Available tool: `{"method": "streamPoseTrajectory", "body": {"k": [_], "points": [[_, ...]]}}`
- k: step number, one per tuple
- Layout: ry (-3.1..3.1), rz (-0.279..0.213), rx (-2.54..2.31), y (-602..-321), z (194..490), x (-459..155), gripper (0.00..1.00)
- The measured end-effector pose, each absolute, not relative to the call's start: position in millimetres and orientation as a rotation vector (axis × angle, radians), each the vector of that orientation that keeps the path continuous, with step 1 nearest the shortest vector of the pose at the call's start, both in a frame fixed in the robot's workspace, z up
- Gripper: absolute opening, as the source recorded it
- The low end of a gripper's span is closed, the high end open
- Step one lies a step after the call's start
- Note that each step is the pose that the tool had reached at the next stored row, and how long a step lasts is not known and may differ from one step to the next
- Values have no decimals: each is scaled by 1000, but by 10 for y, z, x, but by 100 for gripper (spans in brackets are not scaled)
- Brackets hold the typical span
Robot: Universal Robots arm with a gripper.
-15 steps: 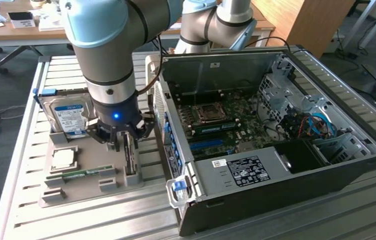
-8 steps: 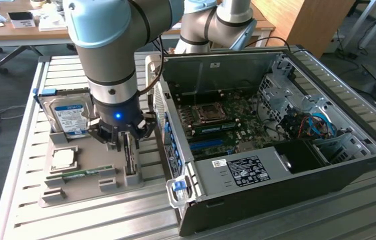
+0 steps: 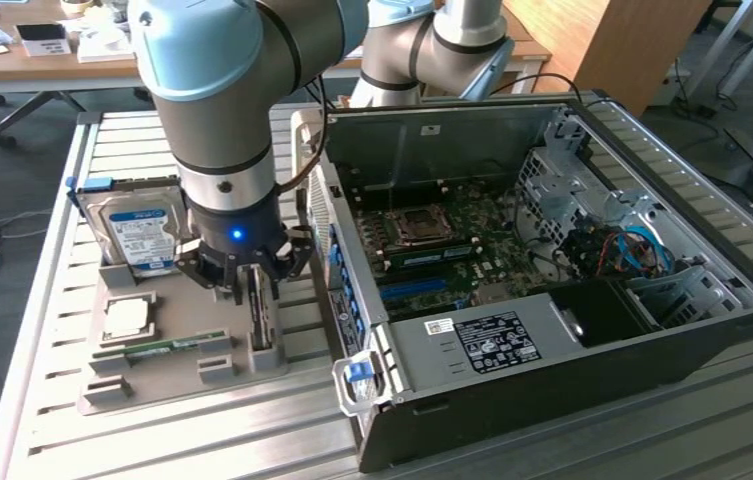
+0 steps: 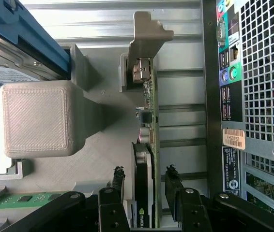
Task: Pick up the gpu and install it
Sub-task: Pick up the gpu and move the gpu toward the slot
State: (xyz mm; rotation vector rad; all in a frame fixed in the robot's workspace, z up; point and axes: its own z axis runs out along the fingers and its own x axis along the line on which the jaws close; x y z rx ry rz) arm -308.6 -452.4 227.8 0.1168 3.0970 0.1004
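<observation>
The Universal Robots arm (image 3: pixel 216 110) is held upright over the grey parts tray (image 3: pixel 169 385), its wrist pointed straight down. The gripper (image 3: pixel 253 290) is lowered over the gpu (image 3: pixel 263 325), which is stood on edge in a slot at the tray's side nearest the open computer case (image 3: pixel 550 370). In the wrist view, the 2 fingers (image 4: pixel 172 181) are seen spread apart, 1 on each face of the card, with a narrow gap on both sides.
</observation>
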Motion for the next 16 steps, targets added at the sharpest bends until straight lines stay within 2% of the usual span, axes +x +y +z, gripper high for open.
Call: {"method": "streamPoseTrajectory", "body": {"k": [9,11,12,16], "points": [[3097,100,117,-4523,2278,-3087,47],[3097,100,117,-4523,2278,-3087,46],[3097,100,117,-4523,2278,-3087,39],[3097,100,117,-4523,2278,-3087,39]]}}
